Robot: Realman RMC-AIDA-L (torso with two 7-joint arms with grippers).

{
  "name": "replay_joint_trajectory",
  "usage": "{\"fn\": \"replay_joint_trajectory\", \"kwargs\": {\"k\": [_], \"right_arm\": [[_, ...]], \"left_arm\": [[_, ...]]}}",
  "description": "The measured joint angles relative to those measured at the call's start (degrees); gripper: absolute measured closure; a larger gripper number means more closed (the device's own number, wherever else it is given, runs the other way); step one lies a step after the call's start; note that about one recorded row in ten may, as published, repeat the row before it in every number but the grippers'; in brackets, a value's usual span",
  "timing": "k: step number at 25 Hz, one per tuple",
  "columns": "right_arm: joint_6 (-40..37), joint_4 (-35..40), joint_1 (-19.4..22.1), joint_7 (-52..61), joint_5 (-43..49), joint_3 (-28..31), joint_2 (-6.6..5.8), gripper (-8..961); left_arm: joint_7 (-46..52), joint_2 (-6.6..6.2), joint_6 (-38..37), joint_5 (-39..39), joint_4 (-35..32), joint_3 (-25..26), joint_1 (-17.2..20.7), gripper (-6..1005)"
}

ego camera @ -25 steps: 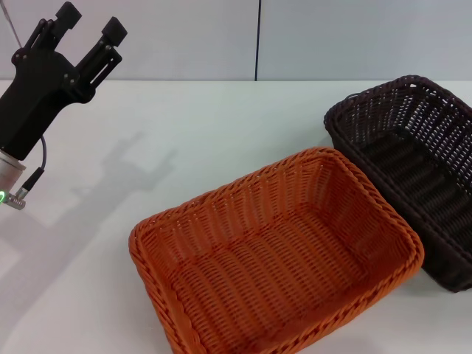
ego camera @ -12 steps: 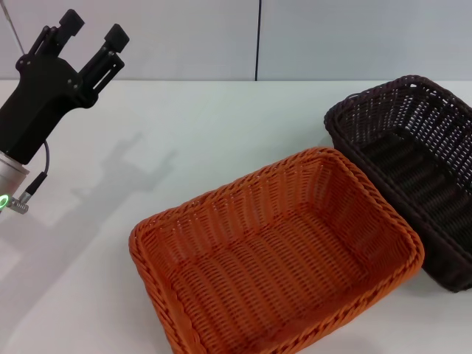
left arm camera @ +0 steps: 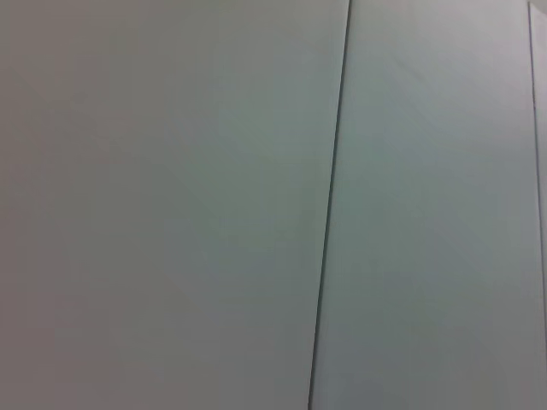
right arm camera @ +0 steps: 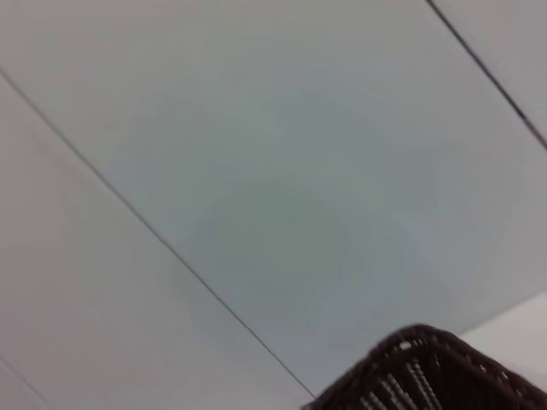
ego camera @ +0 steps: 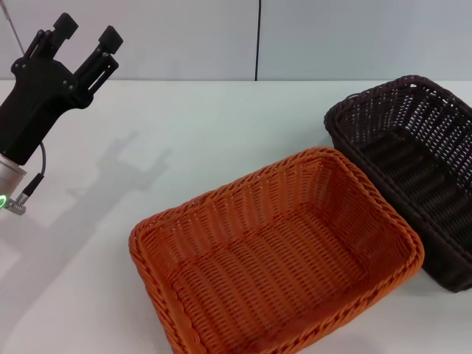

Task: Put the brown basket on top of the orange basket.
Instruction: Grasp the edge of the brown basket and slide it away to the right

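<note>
Sitting on the white table [ego camera: 221, 125] at its right side is one brown basket [ego camera: 413, 169], nothing inside it, its near long side touching the far right end of one orange basket [ego camera: 276, 254], which lies front and centre, likewise holding nothing. One gripper shows: the left gripper [ego camera: 85, 31], raised at the far left with fingers apart, has drifted slightly leftward since a second ago. Both baskets have stayed put.

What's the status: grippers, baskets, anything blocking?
Left gripper open, raised at far left, holding nothing. Right gripper out of view. Brown basket on the table beside orange basket, not stacked. Nothing blocking.
</note>
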State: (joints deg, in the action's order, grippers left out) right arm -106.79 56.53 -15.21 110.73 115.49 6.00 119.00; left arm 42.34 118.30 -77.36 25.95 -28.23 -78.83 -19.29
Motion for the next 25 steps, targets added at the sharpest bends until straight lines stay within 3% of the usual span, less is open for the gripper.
{"fn": "replay_joint_trajectory", "kwargs": {"k": [11,25], "right_arm": [[4.03,-5.86,4.67,-2.26,4.94,-0.58,-0.24,179],[11.17,-10.49,2.99,-1.39,7.29,-0.64,-0.40,179]], "left_arm": [[-0.23,-0.08,0.45,-0.17,3.11,0.00,-2.96,186],[-0.86,0.00,1.25,-0.16,3.64,-0.32,-4.27,186]]}}
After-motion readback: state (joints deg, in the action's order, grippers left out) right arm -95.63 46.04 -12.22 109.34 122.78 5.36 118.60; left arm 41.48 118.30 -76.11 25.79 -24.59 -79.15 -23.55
